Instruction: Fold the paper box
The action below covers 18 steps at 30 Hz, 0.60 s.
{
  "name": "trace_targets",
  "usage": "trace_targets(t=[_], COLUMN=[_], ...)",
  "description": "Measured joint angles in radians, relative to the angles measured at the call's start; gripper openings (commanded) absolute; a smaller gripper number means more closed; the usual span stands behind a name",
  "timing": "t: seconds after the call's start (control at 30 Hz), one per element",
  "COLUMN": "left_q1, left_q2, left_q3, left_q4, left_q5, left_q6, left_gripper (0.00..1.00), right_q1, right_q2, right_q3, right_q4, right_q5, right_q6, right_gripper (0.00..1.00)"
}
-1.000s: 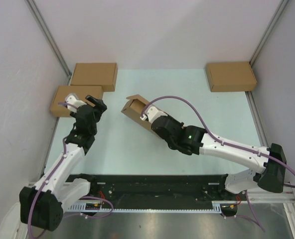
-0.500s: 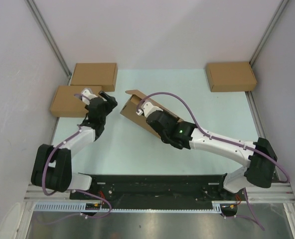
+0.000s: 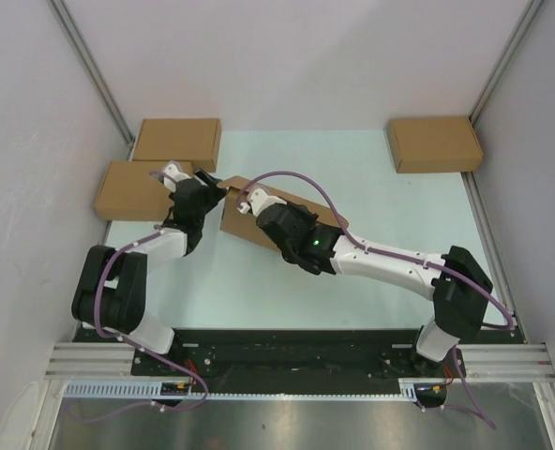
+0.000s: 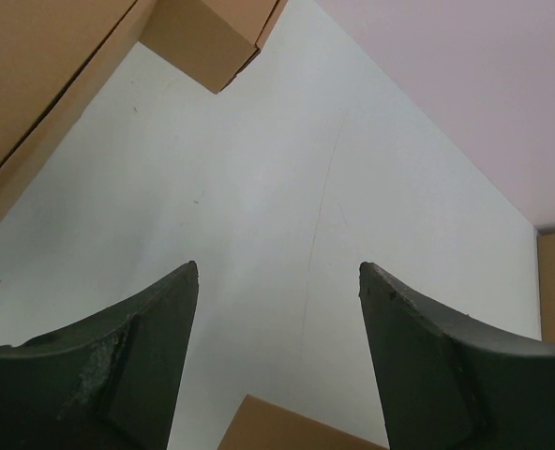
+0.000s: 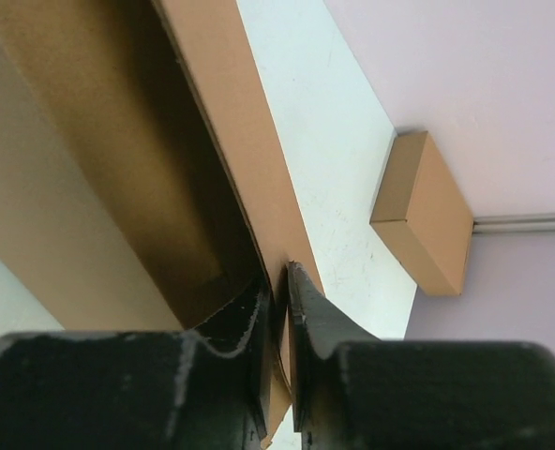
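Note:
The paper box (image 3: 232, 217) is a partly folded brown cardboard piece with raised walls, lying left of the table's middle. My right gripper (image 3: 250, 208) is shut on one of its side walls. In the right wrist view the two fingertips (image 5: 282, 277) pinch the thin cardboard wall (image 5: 223, 122), with the box's dark inside to the left. My left gripper (image 3: 210, 193) is open and empty just left of the box. In the left wrist view its fingers (image 4: 277, 281) stand wide apart, with a corner of the paper box (image 4: 287, 427) low between them.
Three compact brown boxes lie on the pale green table (image 3: 371, 216): two at the back left (image 3: 176, 143) (image 3: 127, 190) and one at the back right (image 3: 433, 143). The right one shows in the right wrist view (image 5: 427, 211). Grey walls enclose the table.
My right gripper has carried the paper box to the left, toward my left gripper. My left arm has moved right and forward, up to the box's left end.

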Motion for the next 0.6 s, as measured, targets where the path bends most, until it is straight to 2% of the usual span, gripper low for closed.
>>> trace_targets(t=[0.17, 0.5, 0.6], left_q1=[0.000, 0.017, 0.018], left_q2=[0.000, -0.019, -0.032], left_q3=[-0.042, -0.140, -0.158], left_q4=[0.026, 0.031, 0.028], left_q5=[0.007, -0.022, -0.033], left_q6=[-0.027, -0.090, -0.096], left_gripper=[0.73, 0.73, 0.73], right_q1=[-0.001, 0.005, 0.010], right_q2=[0.011, 0.028, 0.028], right_q3=[0.001, 0.005, 0.005], right_q4=[0.026, 0.062, 0.064], right_q5=[-0.011, -0.042, -0.042], right_q6=[0.004, 0.045, 0.046], right_gripper=[0.30, 0.34, 0.38])
